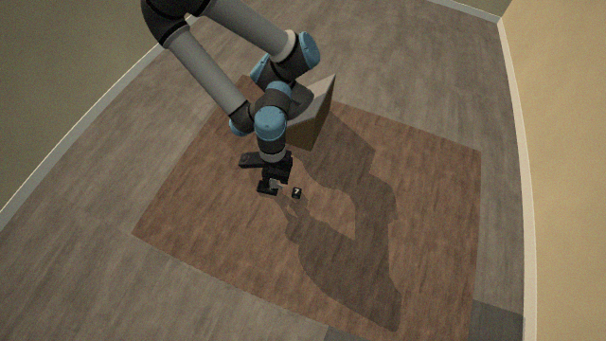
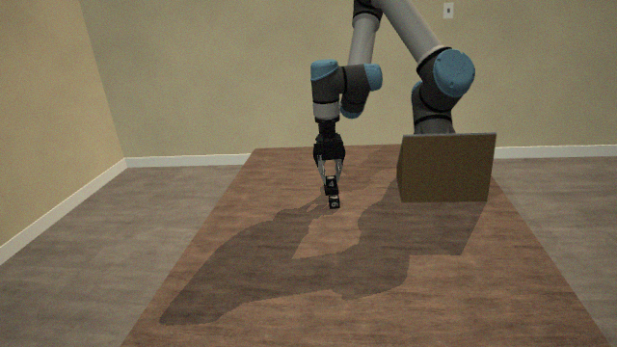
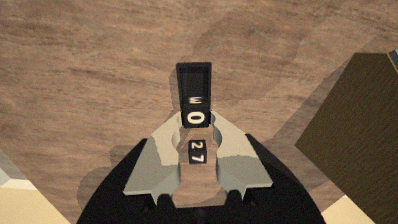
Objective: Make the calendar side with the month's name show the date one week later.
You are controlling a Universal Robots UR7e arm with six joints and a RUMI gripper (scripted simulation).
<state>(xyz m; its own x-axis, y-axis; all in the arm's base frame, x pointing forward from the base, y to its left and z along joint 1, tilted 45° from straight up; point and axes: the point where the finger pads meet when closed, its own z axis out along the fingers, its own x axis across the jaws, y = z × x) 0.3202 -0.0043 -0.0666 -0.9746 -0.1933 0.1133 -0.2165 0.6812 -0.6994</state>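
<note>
My gripper (image 1: 274, 184) points straight down over the brown mat and is shut on a black number cube (image 2: 331, 183). The cube is held a little above the mat. It shows a 4 in the exterior view and a 0 in the wrist view (image 3: 195, 118). The second black cube (image 1: 296, 192) lies on the mat to the right of the gripper, apart from it, with a 7 on top. It also shows in the exterior view (image 2: 334, 202) and, through the gap between the fingers, in the wrist view (image 3: 197, 151). The black tray (image 1: 265, 189) sits on the mat right beside the fingers, and the wrist view (image 3: 193, 80) shows it beyond the held cube.
A large brown box (image 1: 310, 114) stands at the back of the mat near the arm's base. It also shows in the exterior view (image 2: 445, 166) and at the right of the wrist view (image 3: 355, 135). Walls stand far off on both sides.
</note>
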